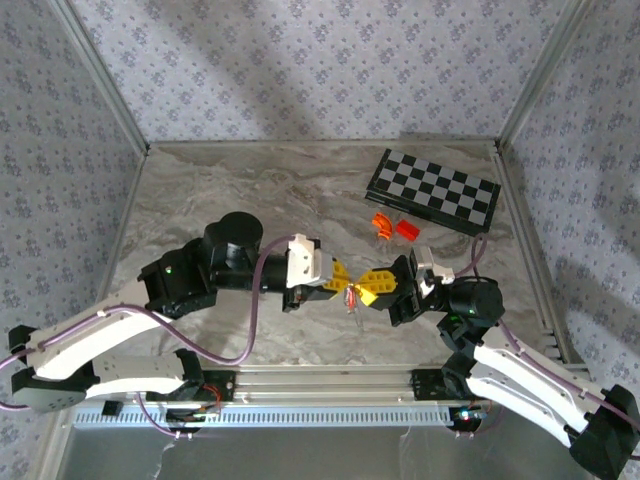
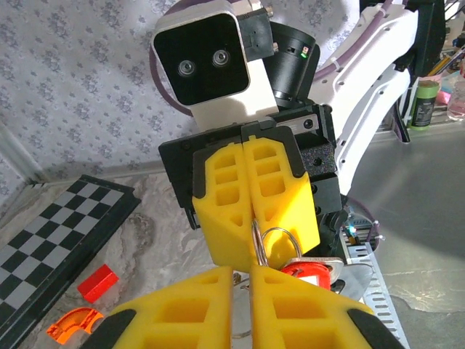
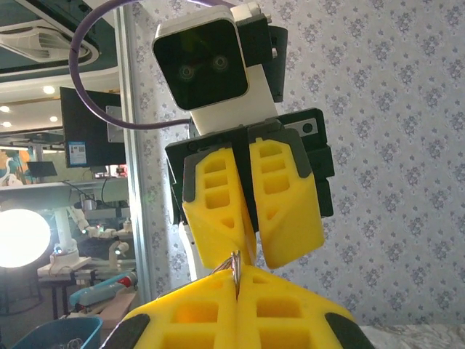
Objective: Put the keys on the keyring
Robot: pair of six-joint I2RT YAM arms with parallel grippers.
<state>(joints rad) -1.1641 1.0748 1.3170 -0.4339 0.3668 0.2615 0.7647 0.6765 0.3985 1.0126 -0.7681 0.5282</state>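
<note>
Overhead, the left gripper (image 1: 338,280) and the right gripper (image 1: 372,290) meet tip to tip at lower centre of the frame, above the marble table (image 1: 230,200). The keys (image 1: 351,297) show as a tiny speck with a red dot right where the yellow fingers meet. A chessboard (image 1: 432,190) lies at upper right. Just below it are a curved orange piece (image 1: 380,224) and a red block (image 1: 406,230), well apart from the grippers.

In the left wrist view, the left gripper (image 2: 242,280) fills the bottom edge, its fingers drawn close with a narrow slit between them. Whether they pinch anything cannot be told. Facing it at centre, the right gripper (image 2: 252,243) has its fingers pressed together on the keys (image 2: 304,270), whose silvery wire loop comes out at the fingertips with the red tag hanging at lower right. The chessboard (image 2: 51,240) sits at lower left, with the red block (image 2: 98,282) and the curved orange piece (image 2: 73,325) beside it.

In the right wrist view, the right gripper (image 3: 236,283) at the bottom is clamped on a thin metal sliver of the keys (image 3: 235,263). The left gripper (image 3: 253,254) hangs just above, with a slim gap between its fingers.
</note>
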